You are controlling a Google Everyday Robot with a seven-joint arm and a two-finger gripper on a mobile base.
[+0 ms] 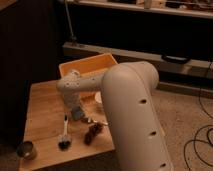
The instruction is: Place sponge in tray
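The yellow-orange tray [88, 65] stands at the back of the wooden table [45, 112]. My arm reaches from the lower right across the table, and its wrist bends down in front of the tray. The gripper [75, 112] hangs just above the table top, a little in front of the tray's near wall. A small blue-grey block, the sponge [78, 114], shows right at the gripper's tip. Whether it is held or just lies there is unclear.
A white cup [98, 97] peeks out beside my arm, right of the gripper. A white-handled brush [64, 132] and a dark reddish clump [93, 132] lie near the front edge. A metal can [25, 149] sits at the front left corner. Cables lie on the floor at right.
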